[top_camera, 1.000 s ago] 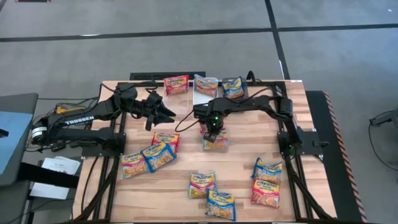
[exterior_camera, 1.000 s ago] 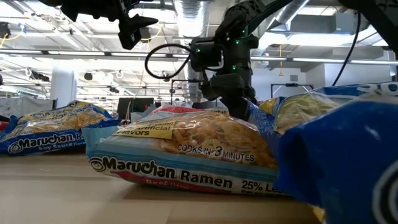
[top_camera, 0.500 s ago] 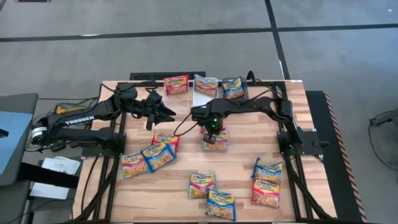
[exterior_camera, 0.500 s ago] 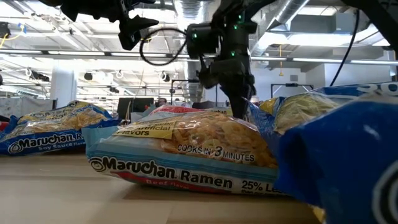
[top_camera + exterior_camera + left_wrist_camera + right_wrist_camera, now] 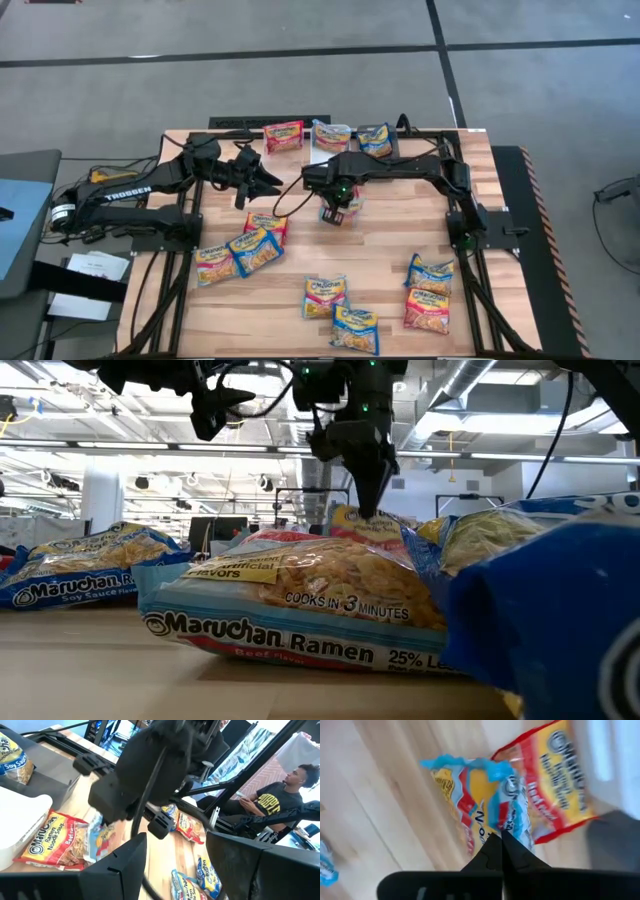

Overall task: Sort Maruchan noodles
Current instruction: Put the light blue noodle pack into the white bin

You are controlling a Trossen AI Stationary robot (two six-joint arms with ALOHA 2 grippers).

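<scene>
My right gripper (image 5: pixel 338 203) is over the table's middle, shut on a Maruchan packet (image 5: pixel 480 810) with blue edges and a red band. It also shows in the low view, high above the nearest packet (image 5: pixel 300 600). My left gripper (image 5: pixel 268 182) hovers open to the left of it, touching nothing; its fingers frame the left wrist view (image 5: pixel 175 865). A red-banded packet (image 5: pixel 555 780) lies flat beyond the held one. Other packets lie around the table: three at the far edge (image 5: pixel 283 135), three left of centre (image 5: pixel 250 248), several near the front (image 5: pixel 430 272). My right gripper pinches the packet between its two fingers (image 5: pixel 495 851) from above, pointing down. The fingers are on the packet's upper part (image 5: pixel 362 520), which is bunched there. The packet hangs below the fingers; the front packet hides its lower end in the low view.
A white bin (image 5: pixel 20 822) and a dark grey bin (image 5: pixel 50 777) sit at the table's far edge, under the far packets. Bare wood (image 5: pixel 400 215) lies right of the right gripper. A seated person (image 5: pixel 280 795) shows beyond the table.
My right gripper has shut, risen and drifted slightly toward the far-left. The packet has come up off the table with it and now hangs below the fingers.
</scene>
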